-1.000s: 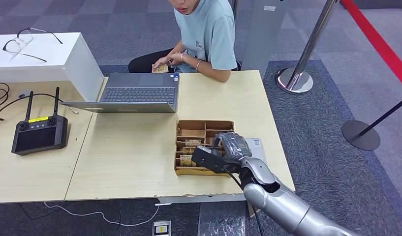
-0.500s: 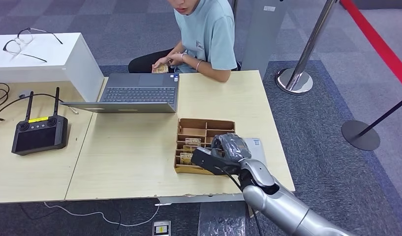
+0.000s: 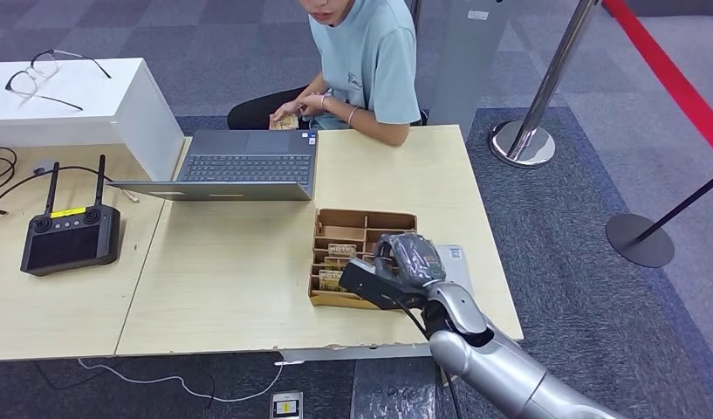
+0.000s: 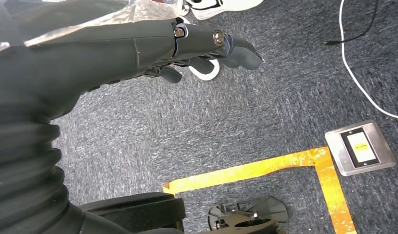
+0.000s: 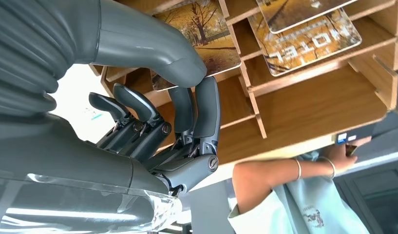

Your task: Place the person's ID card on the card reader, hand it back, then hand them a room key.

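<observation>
A wooden divided box (image 3: 363, 220) on the table holds several room key cards (image 3: 342, 253) printed with autumn trees. My right hand (image 3: 396, 266) is over the box's near right part. In the right wrist view, the thumb and fingers (image 5: 206, 107) of my right hand (image 5: 153, 131) pinch the edge of one key card (image 5: 206, 29), which still lies in its slot. A white card reader (image 3: 455, 260) sits just right of the box, half hidden by the hand. The seated person (image 3: 366, 61) across the table holds a small card (image 3: 285, 120). My left hand (image 4: 138, 48) hangs over the carpet, fingers stretched out, holding nothing.
An open laptop (image 3: 248, 166) lies at the table's far side. A black controller with antennas (image 3: 71, 236) sits on the left table, and glasses (image 3: 43, 74) lie on a white box. Stanchions (image 3: 527, 140) with a red rope stand on the right. A floor socket (image 4: 361, 147) lies below.
My right hand is still over the box. The box has shifted slightly; the person and the other table things have not moved.
</observation>
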